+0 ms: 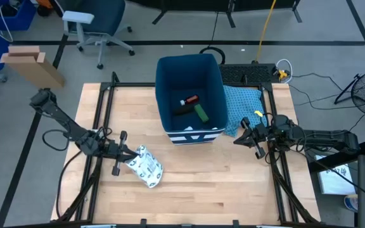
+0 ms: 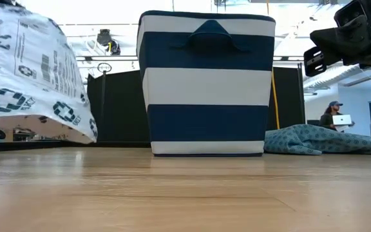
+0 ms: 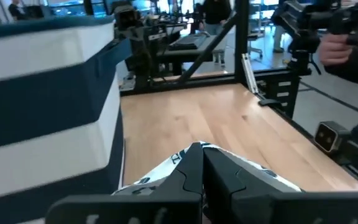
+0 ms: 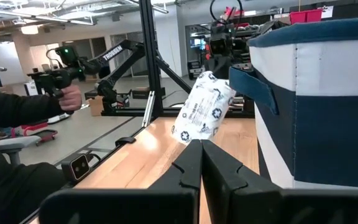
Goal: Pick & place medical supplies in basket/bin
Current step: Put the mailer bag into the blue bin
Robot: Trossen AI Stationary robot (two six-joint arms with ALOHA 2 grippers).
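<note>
Nearest to me, my left gripper (image 1: 124, 154) is clamped on one end of the white packet (image 1: 146, 166), and the low view shows the packet clear of the table (image 1: 201, 196). I hold it by the end, I judge, so the rest hangs free and can go over the bin's rim without the fingers fouling the wall. The grip itself is hard to read: in the left wrist view the fingers meet over the packet and hide the pinch.

Farther off stands the bin (image 1: 215, 82), with the red item (image 1: 190, 100), the dark green box (image 1: 200, 113) and something dark beside them already in it. The red item, with its white cap, is the orange bottle.

My right gripper (image 1: 251, 135) waits by the bin's right side next to the blue cloth (image 1: 243, 101), fingers together on nothing. Beyond the table, a person's hand (image 4: 71, 96) holds a controller; the rest is cut off.
</note>
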